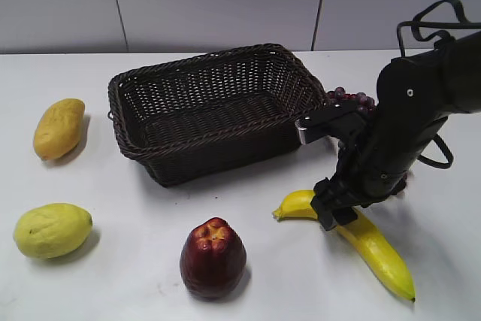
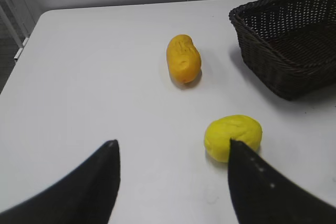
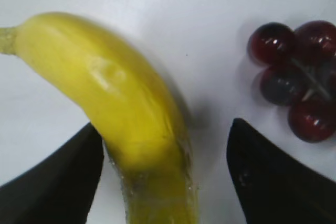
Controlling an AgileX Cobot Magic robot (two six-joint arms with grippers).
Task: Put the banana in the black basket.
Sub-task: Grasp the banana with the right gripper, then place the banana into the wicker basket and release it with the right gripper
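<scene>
1. exterior view: banana lies on the white table, in front of and right of the black basket, outside it. the right gripper is down over the banana's stem half; its finger spread is hidden here. purple grapes show behind the arm.
2. left wrist view: left gripper hovers spread wide and holds nothing, with a yellow lemon-like fruit just ahead and an orange mango-like fruit farther off.
3. right wrist view: fingers stand wide apart on either side of the banana; left one touches or nearly touches it, right one clear.
</scene>
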